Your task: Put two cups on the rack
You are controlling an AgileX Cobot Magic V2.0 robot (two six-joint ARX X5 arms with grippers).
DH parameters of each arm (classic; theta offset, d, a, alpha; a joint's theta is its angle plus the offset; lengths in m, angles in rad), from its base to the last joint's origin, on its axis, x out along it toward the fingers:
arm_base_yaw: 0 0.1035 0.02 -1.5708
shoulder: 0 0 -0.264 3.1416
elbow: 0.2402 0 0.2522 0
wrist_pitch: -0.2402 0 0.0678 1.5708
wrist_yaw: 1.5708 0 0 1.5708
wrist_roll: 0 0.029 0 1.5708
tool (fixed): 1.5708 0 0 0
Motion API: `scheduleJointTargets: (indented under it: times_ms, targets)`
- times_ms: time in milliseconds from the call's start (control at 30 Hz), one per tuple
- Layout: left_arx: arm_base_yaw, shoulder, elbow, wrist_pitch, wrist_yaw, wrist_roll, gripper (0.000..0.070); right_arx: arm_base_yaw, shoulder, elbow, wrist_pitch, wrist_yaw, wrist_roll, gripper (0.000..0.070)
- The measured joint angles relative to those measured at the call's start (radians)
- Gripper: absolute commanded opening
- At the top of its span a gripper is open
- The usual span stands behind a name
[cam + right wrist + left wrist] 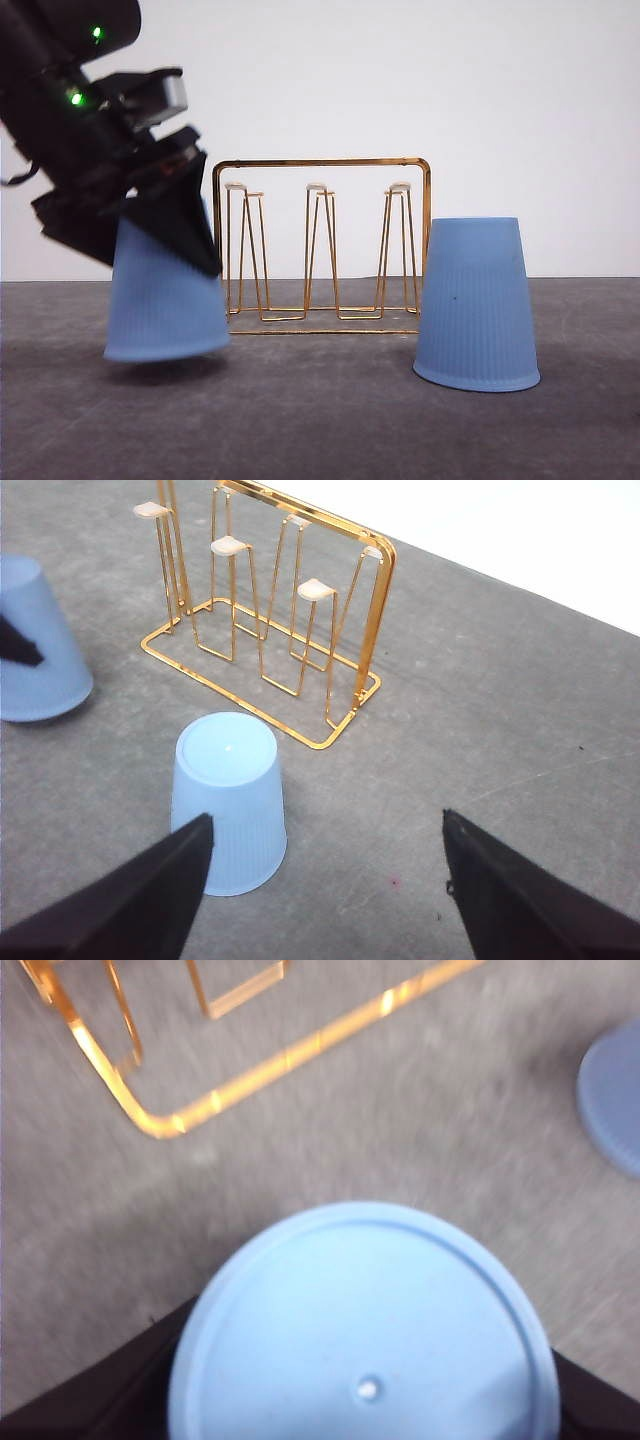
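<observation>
My left gripper (168, 238) is shut on one light blue ribbed cup (160, 305), which hangs mouth-down and tilted, its rim just off the table over its shadow, left of the rack. In the left wrist view that cup's flat base (365, 1345) lies between my dark fingers (90, 1400). The gold wire rack (320, 245) stands in the middle, with white-tipped prongs and nothing on them. The second cup (477, 305) stands upside down on the table to the rack's right. My right gripper (330, 885) is open above the table, well back from and higher than that cup (230, 800).
The grey table (330, 410) has free room in front of the rack. A white wall rises behind it. The rack's base frame corner (150, 1120) lies close to the held cup.
</observation>
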Motion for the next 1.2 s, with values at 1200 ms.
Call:
scheduleJointTargets:
  times_ms: [1200]
  targets:
    - [0.04, 0.155, 0.513, -0.173, -0.137, -0.131, 0.035, 0.0, 0.0, 0.0, 0.0, 0.0, 0.005, 0.0463]
